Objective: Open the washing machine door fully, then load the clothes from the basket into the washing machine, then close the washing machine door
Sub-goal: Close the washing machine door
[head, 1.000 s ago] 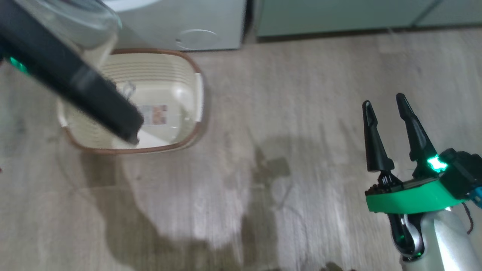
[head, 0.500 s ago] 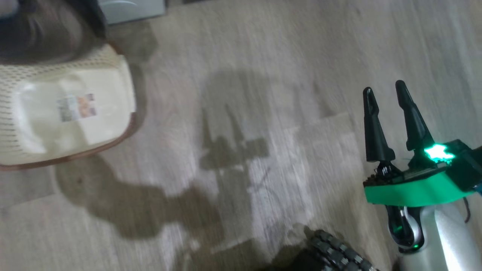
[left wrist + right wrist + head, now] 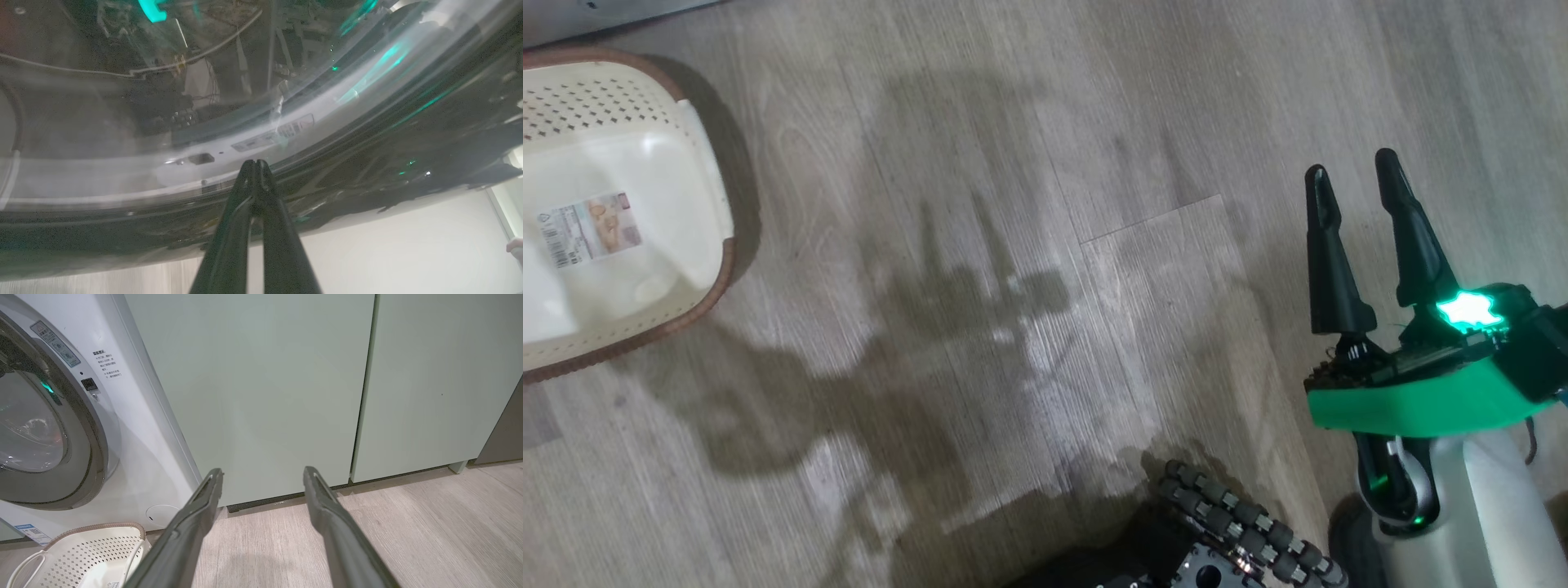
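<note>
In the left wrist view my left gripper (image 3: 255,163) is shut with nothing between its fingers. Its tips lie against the washing machine door (image 3: 367,163), where the clear glass bowl (image 3: 122,102) meets the glossy black rim. The white washing machine (image 3: 135,457) stands at the left of the right wrist view, its grey-rimmed glass door still in front of the drum (image 3: 28,428). The cream basket (image 3: 596,98) sits on the floor at the head view's upper left, with just a label on its bottom; the basket (image 3: 81,551) stands in front of the machine. The clothes are out of view. My right gripper (image 3: 1354,167) hangs open over bare floor, well to the basket's right, and its open fingers (image 3: 262,471) point at the cabinets.
Pale green cabinets (image 3: 286,388) stand right of the machine on a dark plinth. Wood-look floor (image 3: 1013,245) stretches between the basket and my right arm. My base's roller wheel (image 3: 1241,514) shows at the bottom. A round flap (image 3: 162,512) sits low on the machine's front.
The head camera has swung, so the basket now sits at the picture's left edge and the door and left arm have left it. The right gripper stays open.
</note>
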Tool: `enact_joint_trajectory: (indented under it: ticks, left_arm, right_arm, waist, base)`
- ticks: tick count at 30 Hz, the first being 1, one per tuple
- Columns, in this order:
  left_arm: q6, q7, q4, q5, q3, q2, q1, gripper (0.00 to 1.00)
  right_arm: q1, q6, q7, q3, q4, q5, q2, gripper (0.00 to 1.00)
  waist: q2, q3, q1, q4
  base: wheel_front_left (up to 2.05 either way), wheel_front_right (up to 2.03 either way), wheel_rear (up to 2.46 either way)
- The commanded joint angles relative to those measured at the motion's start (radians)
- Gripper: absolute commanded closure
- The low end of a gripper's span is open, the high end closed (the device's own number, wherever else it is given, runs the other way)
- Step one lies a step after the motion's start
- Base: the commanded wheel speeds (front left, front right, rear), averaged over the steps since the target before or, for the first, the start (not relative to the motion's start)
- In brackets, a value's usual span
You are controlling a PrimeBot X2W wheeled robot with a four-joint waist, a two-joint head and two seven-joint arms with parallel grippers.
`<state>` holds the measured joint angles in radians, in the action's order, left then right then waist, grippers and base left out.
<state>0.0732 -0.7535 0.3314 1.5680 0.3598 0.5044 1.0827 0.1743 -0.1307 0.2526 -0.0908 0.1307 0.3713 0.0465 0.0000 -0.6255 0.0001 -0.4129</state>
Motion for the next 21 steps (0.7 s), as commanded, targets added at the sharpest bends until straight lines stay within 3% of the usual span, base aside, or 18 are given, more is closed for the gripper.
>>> enact_joint_trajectory:
  ticks: [1,11,16,21]
  left_arm:
    - [-0.01,0.014,-0.023,-0.017,0.015,0.056,0.025,1.0]
    - [-0.05,0.068,0.047,-0.056,-0.001,0.039,0.047,1.0]
    - [-0.087,0.023,0.045,-0.047,-0.016,0.027,-0.018,1.0]
    - [-0.144,0.01,-0.005,-0.02,0.01,-0.024,-0.171,1.0]
  right_arm:
    - [0.001,0.0,0.009,-0.018,0.034,0.011,0.004,0.0]
    - [0.002,0.0,0.009,-0.015,0.024,0.008,0.004,0.0]
    - [-0.001,0.0,0.009,-0.008,0.019,-0.004,0.004,0.0]
    - [-0.008,0.0,0.009,-0.007,0.0,-0.021,0.004,0.0]
  waist:
    - [0.0,-0.002,-0.0001,-0.004]
    - [0.0,0.015,-0.0001,0.005]
    - [0.0,0.042,-0.0001,0.036]
    - [0.0,0.102,-0.0001,0.095]
  base:
    - [0.0,0.0,0.0]
    - [0.0,0.0,0.0]
    - [0.0,0.0,0.0]
    - [0.0,0.0,0.0]
